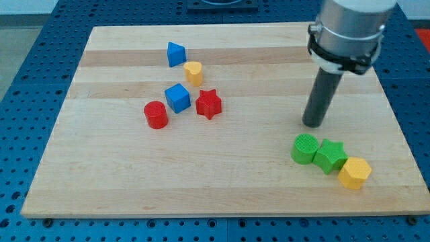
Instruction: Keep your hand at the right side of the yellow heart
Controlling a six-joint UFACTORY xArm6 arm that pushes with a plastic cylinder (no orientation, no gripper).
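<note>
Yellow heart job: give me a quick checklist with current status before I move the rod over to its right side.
1. Yellow heart located, near the view's top left of centre: ok.
2. My tip at the heart's right side: not ok, it sits far to the view's right, above the green cylinder.
3. Space just right of the heart free of blocks: ok.
4. Straight path from tip to that spot: ok, the red star lies below the line.
5. Tip clear of the green star and yellow hexagon: ok, apart.
6. Blue block touching the heart: cannot tell.
</note>
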